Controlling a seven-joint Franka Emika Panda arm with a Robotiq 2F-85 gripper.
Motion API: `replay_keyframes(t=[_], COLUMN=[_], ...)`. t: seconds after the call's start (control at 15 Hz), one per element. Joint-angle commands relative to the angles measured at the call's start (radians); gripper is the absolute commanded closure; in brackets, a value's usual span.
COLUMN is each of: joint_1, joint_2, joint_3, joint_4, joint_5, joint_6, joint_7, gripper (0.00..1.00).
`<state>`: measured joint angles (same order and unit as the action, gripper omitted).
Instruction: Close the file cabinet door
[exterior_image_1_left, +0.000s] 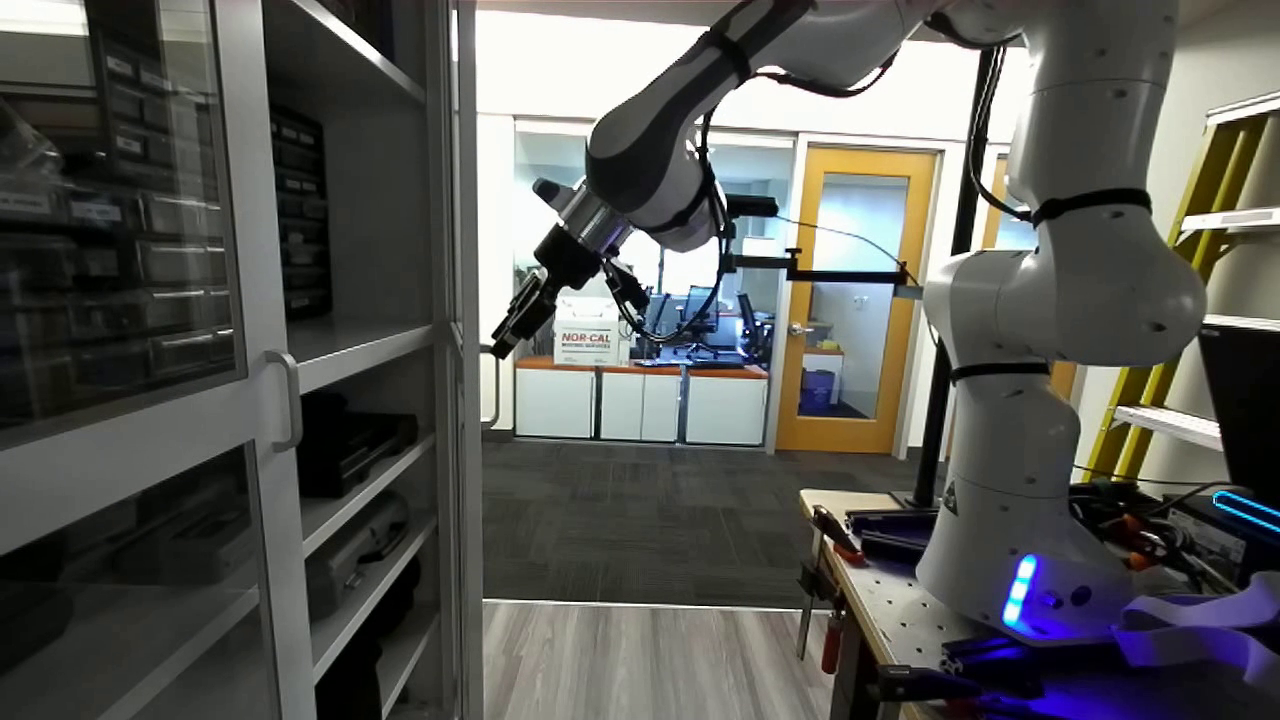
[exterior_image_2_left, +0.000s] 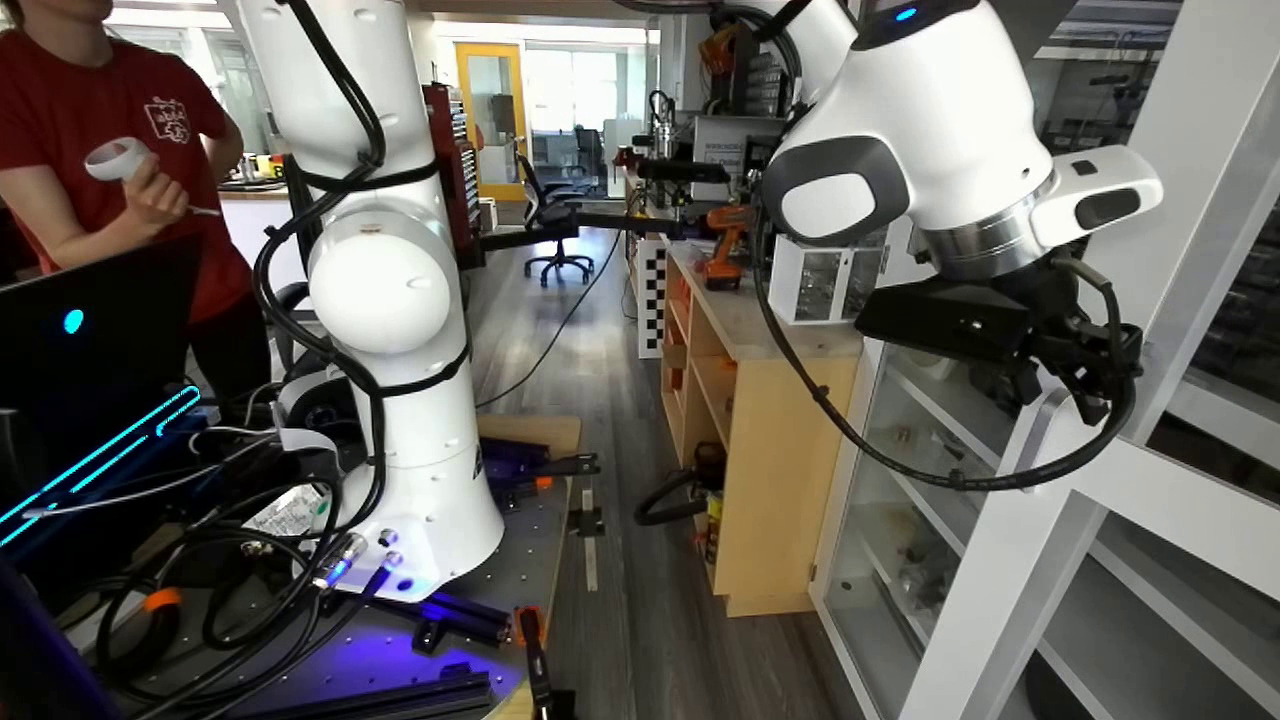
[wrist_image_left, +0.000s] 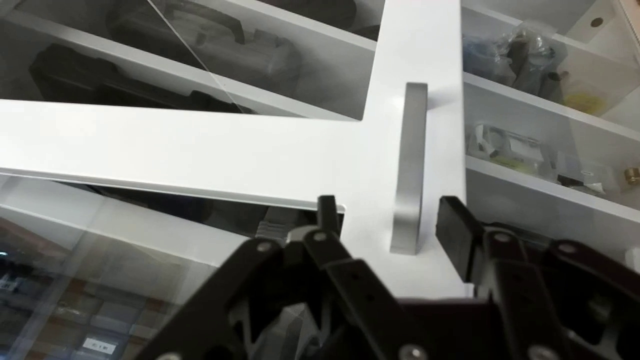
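Apparently aligning: gripper (wrist_image_left: 391, 222) spread left and right of the bar handle (wrist_image_left: 412, 167). Pinching should precede swinging the file cabinet door (wrist_image_left: 210, 150).

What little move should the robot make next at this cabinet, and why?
Probably close the gripper gently on the handle. In the wrist view, the handle appears between the open jaws, and an exterior view shows the file cabinet door standing open.

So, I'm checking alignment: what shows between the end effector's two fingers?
The handle of the file cabinet door, in the wrist view; whether the open fingers reach around it is unclear.
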<state>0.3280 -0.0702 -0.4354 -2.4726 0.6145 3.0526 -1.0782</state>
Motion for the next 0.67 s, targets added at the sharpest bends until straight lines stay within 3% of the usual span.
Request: replay_keyframes(t=[0.0,0.13,0.33,0.4,0.53,0.6], joint_1=[0.009,0.009,0.006,0.006,0.004,0.003], joint_2=[0.028,0.038,0.058,0.063,0.069,0.072], joint_3=[-0.031,-0.034,-0.029,-0.027,-0.022,-0.021], joint_4=[0.023,0.024,0.033,0.039,0.050,0.055], joint_5=[0.073,0.103,0.146,0.168,0.211,0.229], joint_6=[-0.048,-0.067,-0.089,-0.096,-0.105,-0.108], joint_7=[-0.076,-0.105,-0.149,-0.174,-0.225,-0.249], gripper=[0.15,0.03,0.00,0.26,0.26,0.33])
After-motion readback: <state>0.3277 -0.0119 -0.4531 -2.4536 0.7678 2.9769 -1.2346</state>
